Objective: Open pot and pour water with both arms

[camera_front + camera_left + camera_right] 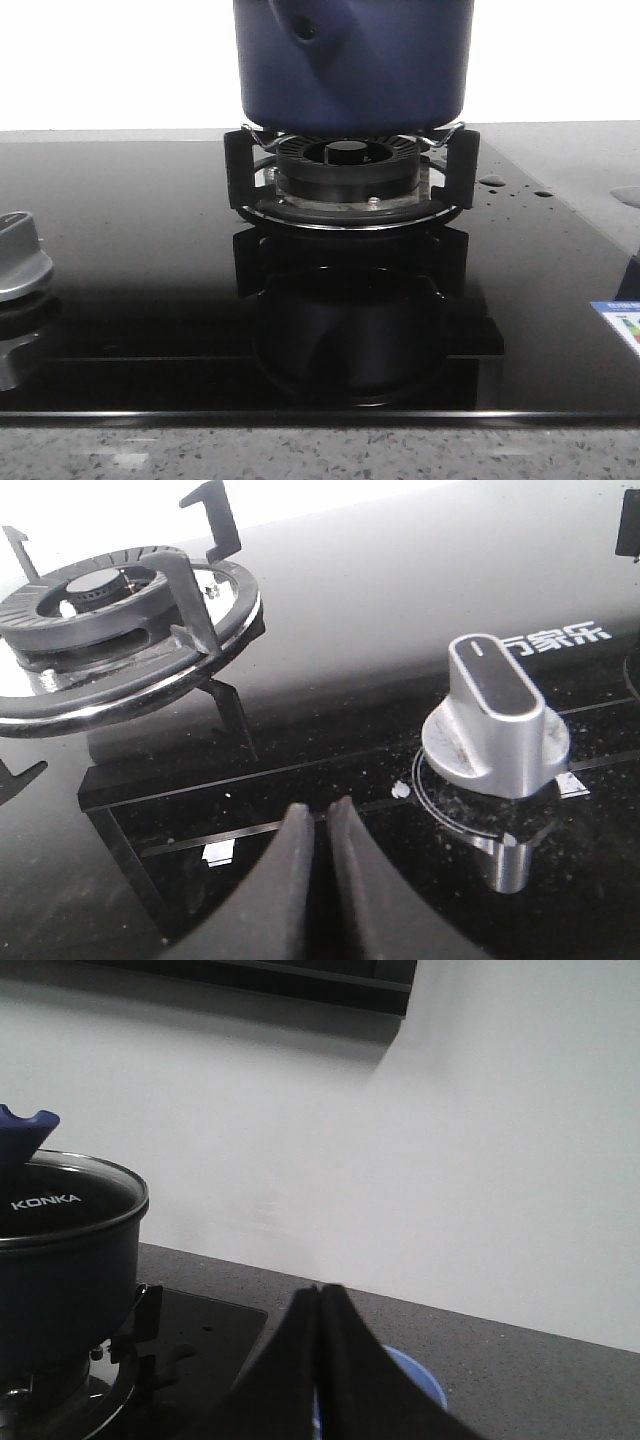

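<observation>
1. The navy-blue pot (pixel 352 62) sits on the black pan supports of the ringed gas burner (pixel 348 165), at the far middle of the glossy black glass cooktop (pixel 140 280); a raised mount with a dark round hole faces the front camera.
2. In the right wrist view the same pot (pixel 62 1270) shows its glass lid (pixel 70 1195), printed KONKA, still on, with a blue lid handle (pixel 22 1132) rising above it.
3. The left gripper (pixel 318 825) hangs low over the cooktop with its two dark fingers pressed together and nothing between them.
4. Just beside it stands a silver control knob (pixel 497 720), upright on the glass, near white printed characters.
5. A second, bare burner (pixel 100 605) with its chrome ring lies beyond the left gripper.
6. The right gripper (pixel 320 1305) is likewise closed tip to tip, empty, and well apart from the pot.
7. A light-blue round object (pixel 415 1380), partly hidden behind the fingers, rests on the grey speckled countertop (pixel 520 1360).
8. Water droplets (pixel 492 181) dot the glass to the right of the pot.
</observation>
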Motion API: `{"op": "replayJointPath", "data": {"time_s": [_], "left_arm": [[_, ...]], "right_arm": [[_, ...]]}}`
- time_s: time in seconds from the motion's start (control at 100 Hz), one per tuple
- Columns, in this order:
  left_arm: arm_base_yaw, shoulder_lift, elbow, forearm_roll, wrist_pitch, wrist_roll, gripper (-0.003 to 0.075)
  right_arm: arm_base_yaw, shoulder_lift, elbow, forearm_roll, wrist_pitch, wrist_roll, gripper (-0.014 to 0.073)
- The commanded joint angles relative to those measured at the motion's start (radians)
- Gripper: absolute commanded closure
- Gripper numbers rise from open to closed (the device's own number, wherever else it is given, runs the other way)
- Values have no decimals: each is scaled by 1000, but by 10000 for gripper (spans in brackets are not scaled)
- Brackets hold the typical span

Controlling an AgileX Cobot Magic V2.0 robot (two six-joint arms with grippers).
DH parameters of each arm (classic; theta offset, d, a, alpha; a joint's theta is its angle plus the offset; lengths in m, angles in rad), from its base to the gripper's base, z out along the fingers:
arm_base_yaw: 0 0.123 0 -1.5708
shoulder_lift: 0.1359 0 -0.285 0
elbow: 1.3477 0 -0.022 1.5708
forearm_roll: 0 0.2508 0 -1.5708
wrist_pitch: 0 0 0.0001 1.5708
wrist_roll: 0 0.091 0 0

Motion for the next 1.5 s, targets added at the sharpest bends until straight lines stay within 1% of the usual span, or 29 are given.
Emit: {"op": "replayJointPath", "data": {"time_s": [0.0,0.22,0.3,0.35,0.37,0.42,0.47,0.52,0.58,0.7,0.88,0.91,0.93,0.99,1.03,1.1,1.14,1.24,1.49], "left_arm": [[2,-29,44,5,-22,-13,740],[2,-29,44,3,-22,-13,740],[2,-29,44,3,-22,-13,741],[2,-29,44,3,-22,-13,740],[2,-29,44,3,-22,-13,740],[2,-29,44,2,-22,-13,740],[2,-29,44,2,-22,-13,740],[2,-29,44,2,-22,-13,740],[2,-29,44,2,-22,-13,740],[2,-29,44,2,-22,-13,741],[2,-29,44,2,-22,-13,740],[2,-29,44,2,-22,-13,740],[2,-29,44,2,-24,-13,740],[2,-29,44,2,-24,-13,741],[2,-29,44,1,-24,-13,740],[2,-29,44,-1,-24,-13,740],[2,-29,44,-1,-24,-13,740],[2,-29,44,-1,-24,-13,740],[2,-29,44,-1,-24,-13,740]], "right_arm": [[2,5,-28,-11,-42,-1,665],[2,5,-23,-11,-41,-1,665],[2,5,-11,-11,5,-3,665],[2,5,5,4,11,-39,665],[2,5,12,27,14,-60,665],[2,5,34,107,29,-165,665],[2,5,63,219,41,-241,665],[2,1,96,298,57,-285,665],[2,-17,148,354,74,-299,665],[-15,-87,263,413,68,-299,665],[-97,-264,396,530,73,-309,665],[-107,-291,393,555,137,-344,665],[-120,-308,393,579,145,-371,665],[-153,-356,393,692,186,-526,665],[-171,-355,393,770,210,-622,665],[-197,-351,393,841,258,-738,665],[-201,-351,393,847,281,-760,665],[-201,-353,393,847,363,-762,665],[-201,-353,393,847,355,-762,665]]}}
